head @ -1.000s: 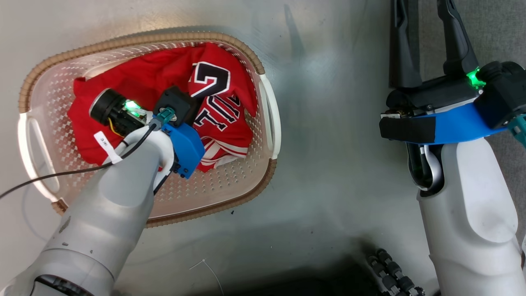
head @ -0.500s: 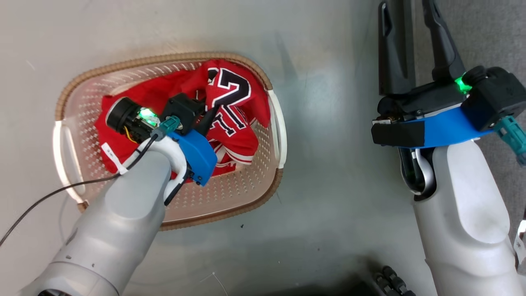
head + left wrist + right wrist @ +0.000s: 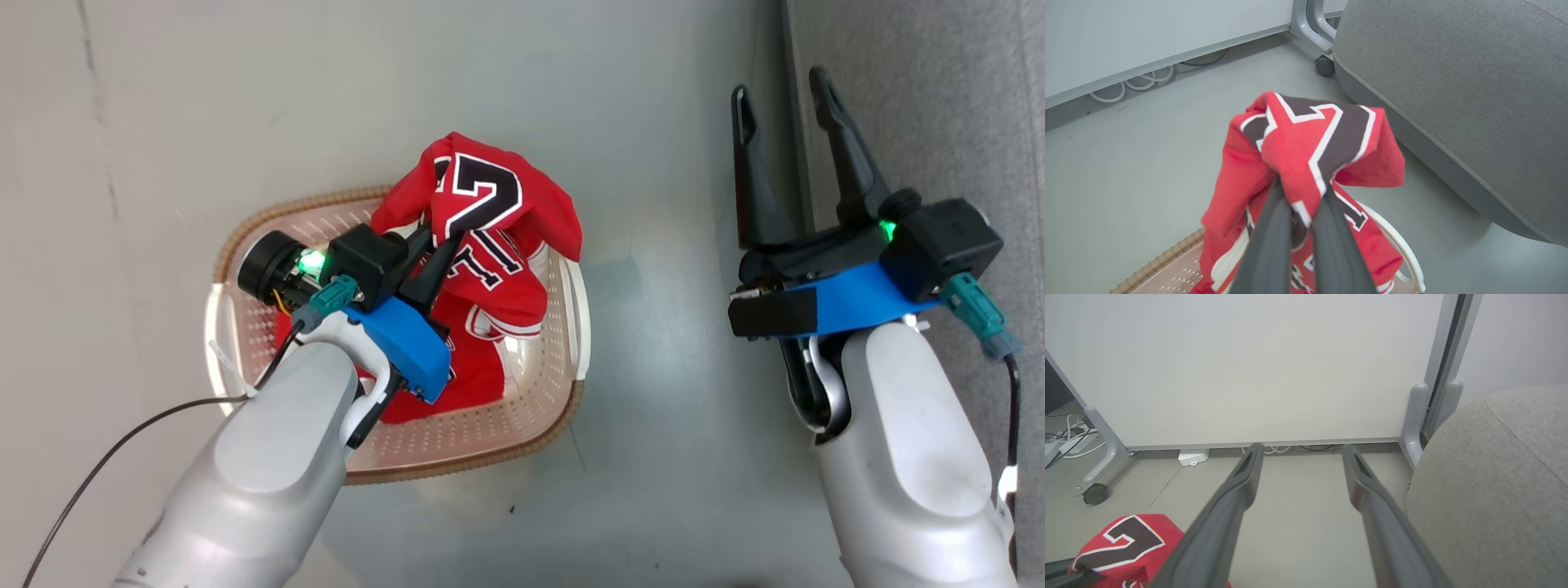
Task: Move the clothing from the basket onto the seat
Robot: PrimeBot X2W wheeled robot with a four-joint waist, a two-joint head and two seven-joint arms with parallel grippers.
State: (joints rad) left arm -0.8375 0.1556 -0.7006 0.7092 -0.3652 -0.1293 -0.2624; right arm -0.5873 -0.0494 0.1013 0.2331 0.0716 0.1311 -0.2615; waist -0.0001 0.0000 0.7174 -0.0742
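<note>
**A:** What is changing for us here?

**B:** We are lifting. A second ago the jersey [image 3: 490, 196] was lying crumpled in the basket [image 3: 490, 416]. Now our left fingers [image 3: 1267, 253] are pressing together on a fold of it. The bunch is hanging over the rim at the basket's 1 o'clock, with its tail trailing inside. Our head view is shifting too, so we are not reading the basket as moved.

**A:** So the first garment is coming out?

**B:** We are judging so. The seat [image 3: 922, 106] is waiting at 3 o'clock, with nothing on the part we are seeing. Our right fingers [image 3: 755, 188] are spreading wide beside its edge, holding nothing.

**A:** How is everything feeling?

**B:** The jersey is limp, soft knit, and its black numeral is outlined in white. The basket is stiff, perforated plastic with a brown woven-look rim. The seat is rounded grey fabric with a stitched seam. More red is showing in the basket, but we are not telling whether it is a second garment.
</note>
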